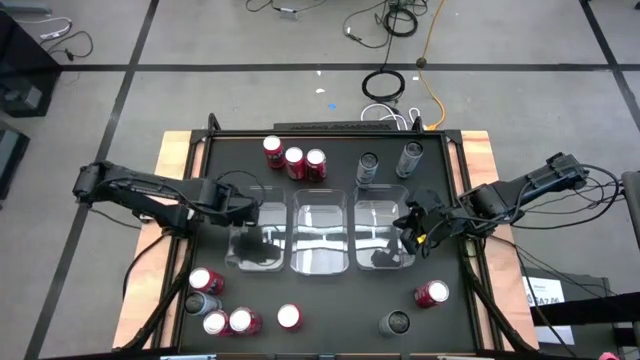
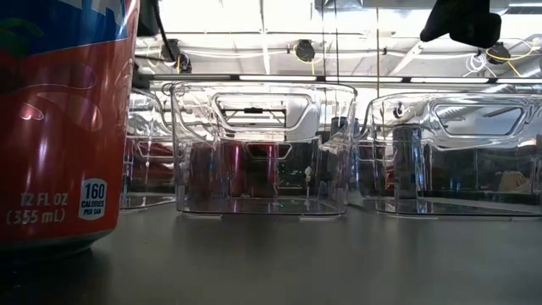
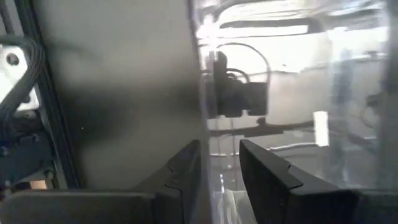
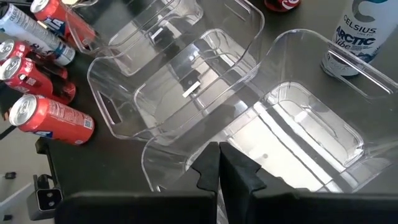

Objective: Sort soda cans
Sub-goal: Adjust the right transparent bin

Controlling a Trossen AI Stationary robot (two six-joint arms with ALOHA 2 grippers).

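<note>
Three clear bins point(image 1: 322, 232) stand side by side mid-table. Red cans point(image 1: 294, 162) and two grey cans point(image 1: 367, 170) stand upright behind them. Several more cans, red and grey point(image 1: 216, 322), are near the front left, and one red can point(image 2: 68, 127) looms close in the low view. A red can point(image 1: 432, 293) stands front right, beside an upright grey one point(image 1: 396, 322). My left gripper point(image 1: 252, 212) point(image 3: 217, 165) is open, its fingers astride the left bin's left wall point(image 3: 202, 93). My right gripper point(image 1: 408, 228) point(image 4: 219, 168) is above the right bin's right wall. My left gripper: I cannot tell whether its fingers touch the wall that runs between them. My right gripper is shut to a thin slit above the right bin's right wall point(image 4: 186, 163), holding nothing, slanting down from the table's right. The bin sits flat on the table.
The table has a raised black frame point(image 1: 330, 130) and wooden side strips point(image 1: 175, 150). Cables lie on the floor beyond the far edge. Open tabletop lies between the bins and the near cans point(image 1: 340, 300). All three bins hold nothing.
</note>
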